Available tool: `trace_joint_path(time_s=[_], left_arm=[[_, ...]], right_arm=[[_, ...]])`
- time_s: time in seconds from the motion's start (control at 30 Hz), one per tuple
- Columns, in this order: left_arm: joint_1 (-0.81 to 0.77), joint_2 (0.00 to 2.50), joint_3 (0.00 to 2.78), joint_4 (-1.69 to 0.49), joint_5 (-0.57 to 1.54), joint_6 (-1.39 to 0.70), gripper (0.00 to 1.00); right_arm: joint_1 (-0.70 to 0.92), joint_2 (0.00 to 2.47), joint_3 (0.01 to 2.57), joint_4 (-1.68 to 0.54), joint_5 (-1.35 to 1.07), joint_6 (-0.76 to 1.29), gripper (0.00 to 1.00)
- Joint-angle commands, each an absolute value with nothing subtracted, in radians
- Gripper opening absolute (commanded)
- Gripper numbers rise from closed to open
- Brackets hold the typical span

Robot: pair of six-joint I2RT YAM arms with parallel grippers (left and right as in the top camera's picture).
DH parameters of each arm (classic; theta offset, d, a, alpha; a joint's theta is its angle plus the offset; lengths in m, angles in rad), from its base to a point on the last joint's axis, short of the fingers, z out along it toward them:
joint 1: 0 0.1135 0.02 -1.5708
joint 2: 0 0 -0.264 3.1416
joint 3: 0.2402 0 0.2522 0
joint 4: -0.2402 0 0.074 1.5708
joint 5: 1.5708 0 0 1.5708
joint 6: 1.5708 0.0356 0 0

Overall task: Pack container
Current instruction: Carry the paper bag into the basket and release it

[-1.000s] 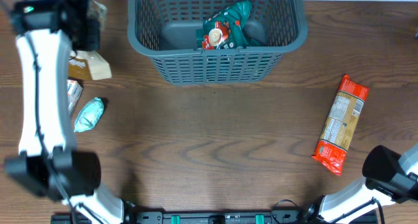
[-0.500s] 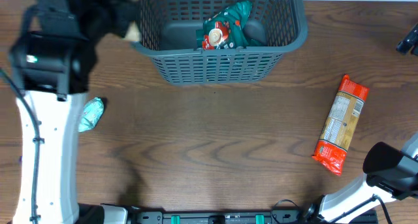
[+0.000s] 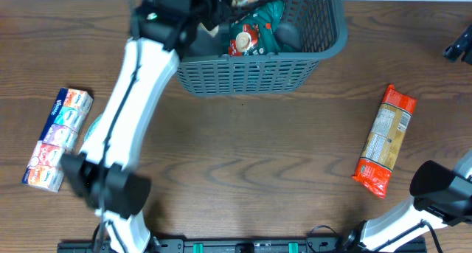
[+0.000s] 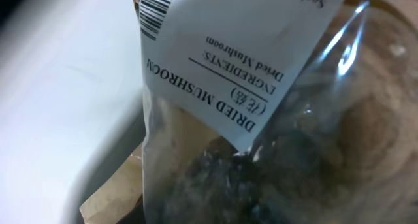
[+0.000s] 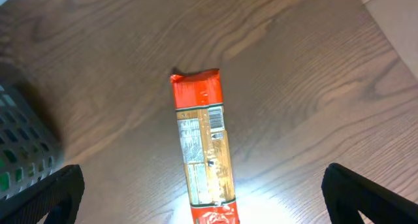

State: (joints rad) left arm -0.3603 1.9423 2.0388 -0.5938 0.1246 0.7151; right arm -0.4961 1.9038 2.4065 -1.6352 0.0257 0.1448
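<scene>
Drop-off step: left gripper pinches mushroom bag over basket, needs lowering and release; right gripper gapes empty.

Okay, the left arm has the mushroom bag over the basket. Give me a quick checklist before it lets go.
1. Grip on the dried mushroom packet by the left gripper: ok, it fills the wrist view.
2. Packet above the container: ok, overhead shows it within the outline.
3. Landing spot free: cannot tell, the arm hides the floor beside the green packet.
4. Drop height: cannot tell.
5. right gripper away from the container: ok, open, far right.
</scene>
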Motion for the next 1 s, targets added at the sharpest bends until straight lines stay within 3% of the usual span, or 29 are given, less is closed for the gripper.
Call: trace_joint_path(time_s=[0.0, 0.17, 0.27, 0.37, 0.4, 0.43, 0.47, 0.5, 0.97], left_arm=[[-0.339, 2.034, 2.049, -0.593, 0.127, 0.700, 0.22], [-0.327, 2.140, 2.049, -0.652, 0.128, 0.694, 0.24], [-0.328, 2.158, 2.049, -0.681, 0.127, 0.694, 0.29], [-0.325, 2.156, 2.049, -0.690, 0.127, 0.694, 0.42], [-0.324, 2.154, 2.049, -0.693, 0.127, 0.694, 0.49], [-0.324, 2.149, 2.049, -0.698, 0.127, 0.694, 0.66], [-0.324, 2.142, 2.049, -0.704, 0.127, 0.694, 0.90], [-0.324, 2.135, 2.049, -0.710, 0.126, 0.694, 0.98], [-0.294, 1.712, 2.088, -0.730, 0.003, 0.678, 0.98]], right_arm=[[-0.503, 1.902, 2.407, -1.641, 0.018, 0.130, 0.99], [-0.503, 1.902, 2.407, -1.643, 0.018, 0.118, 0.99], [-0.503, 1.902, 2.407, -1.643, 0.019, 0.118, 0.99], [-0.503, 1.902, 2.407, -1.642, 0.018, 0.118, 0.99], [-0.503, 1.902, 2.407, -1.642, 0.018, 0.118, 0.99], [-0.503, 1.902, 2.407, -1.642, 0.019, 0.117, 0.99], [-0.503, 1.902, 2.407, -1.642, 0.019, 0.115, 0.99], [-0.503, 1.902, 2.407, -1.642, 0.019, 0.115, 0.99], [-0.500, 1.902, 2.407, -1.643, 0.018, 0.115, 0.99]])
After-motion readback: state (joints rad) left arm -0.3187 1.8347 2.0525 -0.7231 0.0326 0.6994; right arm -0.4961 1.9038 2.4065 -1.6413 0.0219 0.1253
